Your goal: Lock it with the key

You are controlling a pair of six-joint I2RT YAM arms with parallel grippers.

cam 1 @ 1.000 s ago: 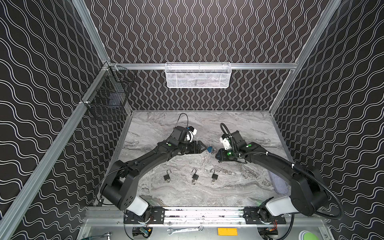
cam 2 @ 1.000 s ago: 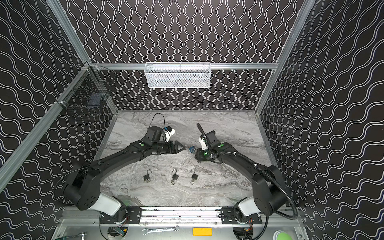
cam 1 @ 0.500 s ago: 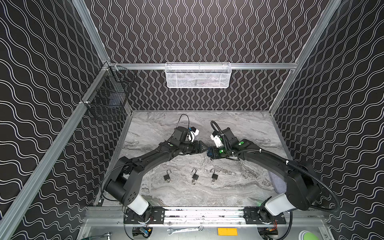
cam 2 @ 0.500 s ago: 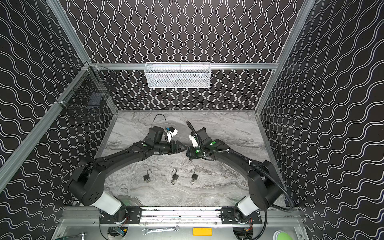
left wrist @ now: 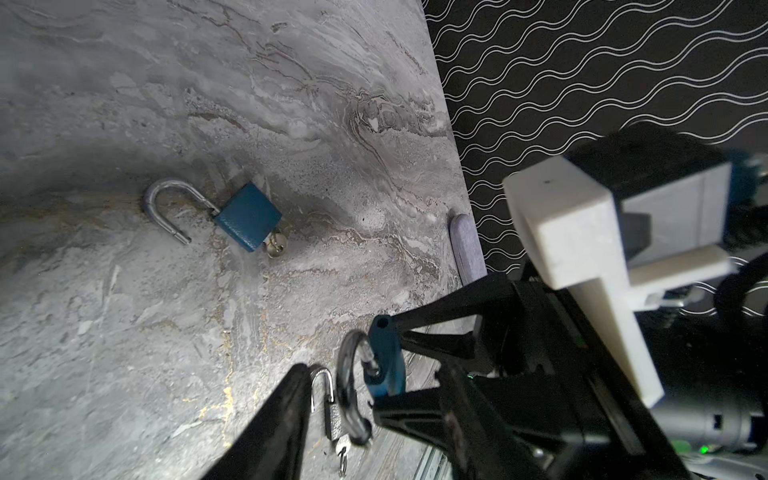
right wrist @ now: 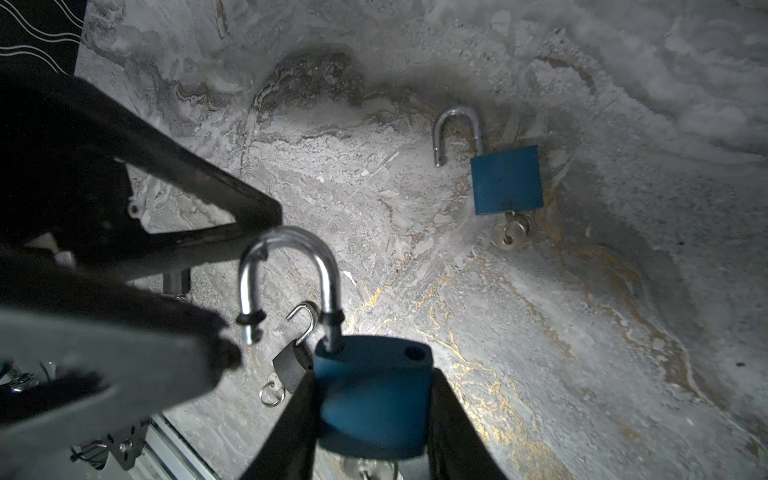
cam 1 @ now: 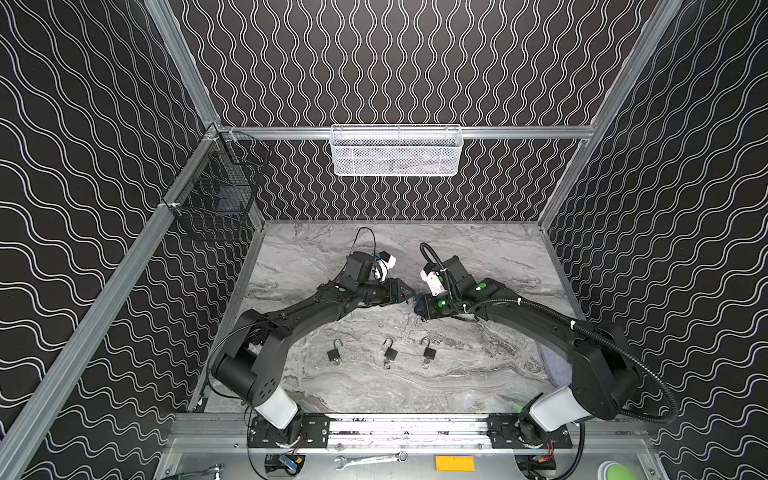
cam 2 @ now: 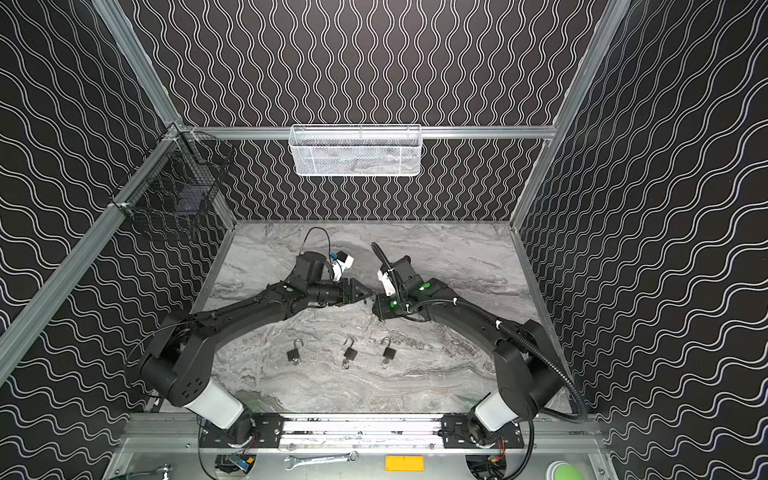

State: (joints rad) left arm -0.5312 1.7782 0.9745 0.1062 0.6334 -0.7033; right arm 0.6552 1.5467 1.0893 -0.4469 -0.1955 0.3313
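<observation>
Marble table; padlock between right jaws

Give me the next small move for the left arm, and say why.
Probably close the left gripper on the shackle. The right gripper clamps the held blue padlock by its body. The shackle stands open, its free end turned away from the hole, and the left fingers sit apart either side of it.

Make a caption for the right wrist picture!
The right claw grips a blue padlock with its shackle open while the left claw straddles the shackle; a second padlock lies open on the table.
</observation>
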